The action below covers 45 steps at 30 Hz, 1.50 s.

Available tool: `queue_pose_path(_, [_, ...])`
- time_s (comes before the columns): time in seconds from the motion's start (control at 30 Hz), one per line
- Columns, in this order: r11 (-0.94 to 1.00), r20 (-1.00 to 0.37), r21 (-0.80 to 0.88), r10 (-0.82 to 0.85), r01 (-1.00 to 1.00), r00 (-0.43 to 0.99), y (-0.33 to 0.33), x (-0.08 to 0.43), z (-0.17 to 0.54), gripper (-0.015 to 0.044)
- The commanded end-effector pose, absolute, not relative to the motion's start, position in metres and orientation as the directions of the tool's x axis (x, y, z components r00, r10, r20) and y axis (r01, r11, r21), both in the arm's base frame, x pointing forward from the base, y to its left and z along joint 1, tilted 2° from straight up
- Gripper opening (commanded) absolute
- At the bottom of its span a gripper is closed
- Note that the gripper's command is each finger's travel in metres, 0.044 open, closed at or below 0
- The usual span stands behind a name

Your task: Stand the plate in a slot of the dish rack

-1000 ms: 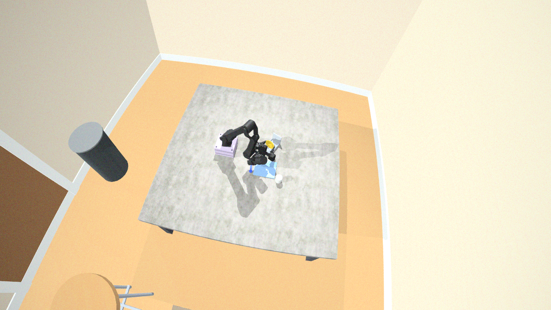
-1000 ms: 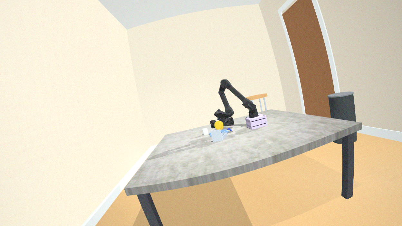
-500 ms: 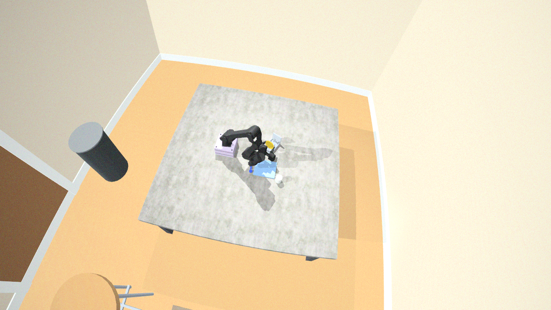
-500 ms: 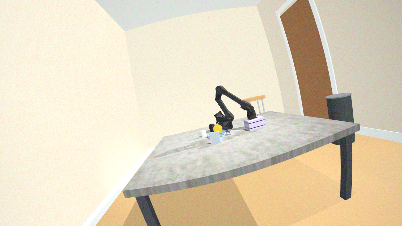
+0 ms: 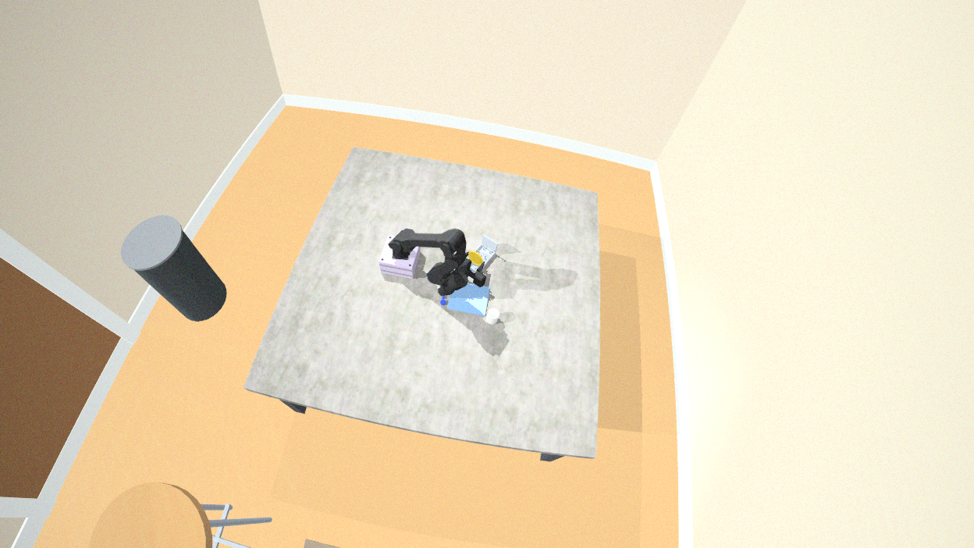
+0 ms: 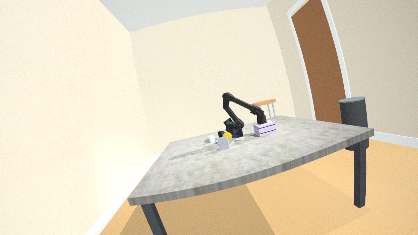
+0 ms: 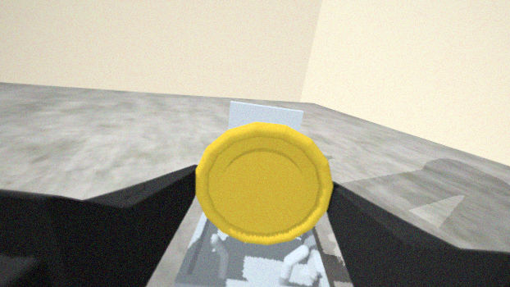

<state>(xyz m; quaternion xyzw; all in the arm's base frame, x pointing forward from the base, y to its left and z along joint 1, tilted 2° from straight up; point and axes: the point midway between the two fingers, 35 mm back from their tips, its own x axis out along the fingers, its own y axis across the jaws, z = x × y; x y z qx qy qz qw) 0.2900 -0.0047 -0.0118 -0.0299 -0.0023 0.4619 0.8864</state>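
A white cup [image 5: 492, 315] stands on the grey worktop [image 5: 381, 354], just beside a blue mat [image 5: 470, 300]. A dark bin [image 5: 173, 268] stands on the floor near a brown door [image 6: 318, 61]. A wooden chair [image 6: 264, 102] stands behind the worktop.
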Motion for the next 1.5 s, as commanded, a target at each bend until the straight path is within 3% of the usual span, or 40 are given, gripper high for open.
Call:
queue_pose_path(0.0, [0.572, -0.024, -0.052, 0.819, -0.819, 0.574, -0.005, 0.290, -0.011, 0.0000])
queue_pose_path(0.17, [0.572, -0.024, -0.052, 0.819, -0.819, 0.574, -0.005, 0.290, -0.011, 0.0000])
queue_pose_path(0.67, [0.572, -0.024, -0.055, 0.819, -0.819, 0.573, -0.005, 0.290, -0.011, 0.0394])
queue_pose_path(0.87, [0.572, -0.023, -0.056, 0.819, -0.819, 0.574, -0.005, 0.290, -0.009, 0.0400])
queue_pose_path(1.23, [0.576, -0.001, -0.069, 0.817, -0.815, 0.577, -0.011, 0.293, 0.099, 0.0400])
queue_pose_path(1.47, [0.619, -0.005, -0.018, 0.785, -0.785, 0.619, -0.019, 0.308, 0.107, 0.0400])
